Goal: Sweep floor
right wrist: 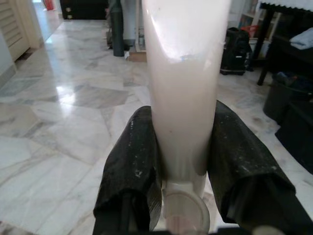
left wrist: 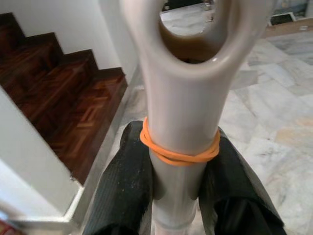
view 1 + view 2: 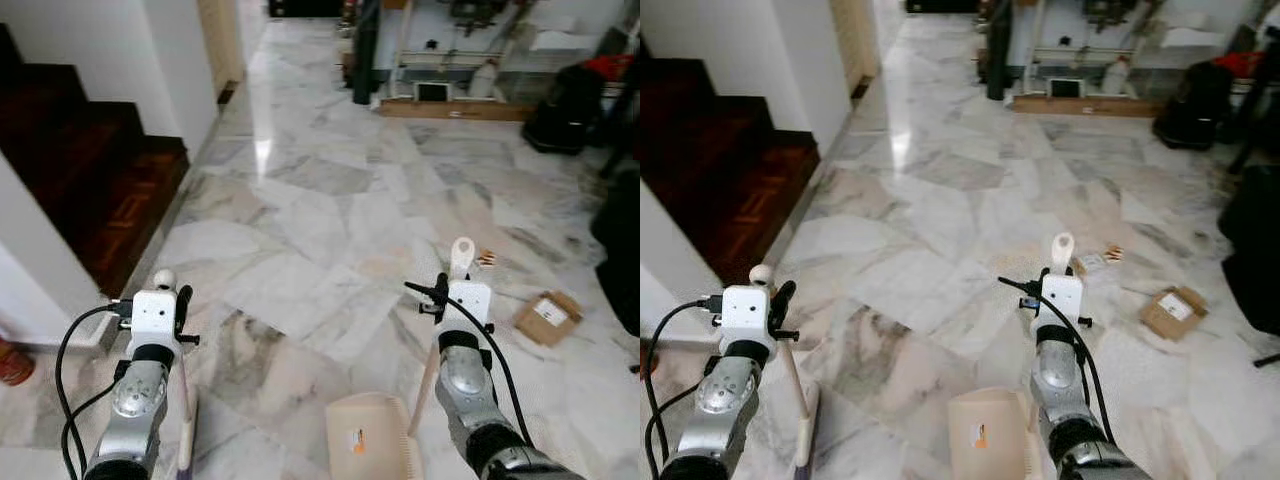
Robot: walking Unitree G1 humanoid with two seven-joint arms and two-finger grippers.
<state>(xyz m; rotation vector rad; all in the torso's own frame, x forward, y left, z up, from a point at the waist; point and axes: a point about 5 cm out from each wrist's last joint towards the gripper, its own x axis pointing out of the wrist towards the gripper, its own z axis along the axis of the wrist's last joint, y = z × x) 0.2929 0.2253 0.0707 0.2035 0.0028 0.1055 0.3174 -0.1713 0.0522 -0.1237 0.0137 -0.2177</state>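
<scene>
— Two tools are held now? How do they handle?

— Yes. Your left gripper (image 2: pixel 182 196) clamps the broom handle (image 2: pixel 183 98) near its top; light, stiff, slippery plastic. Your right gripper (image 1: pixel 183 196) clamps the dustpan handle (image 1: pixel 185 88), and the dustpan (image 3: pixel 372 438) rests on the floor below. Both forearms reach forward, nearly level.

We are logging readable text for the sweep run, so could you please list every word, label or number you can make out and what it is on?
None can be read.
Dustpan: a small orange mark, too blurred to read.
Flattened cardboard box: a white label, too small to read.
Long cardboard box by the far wall: dark marks, too small to read.
</scene>
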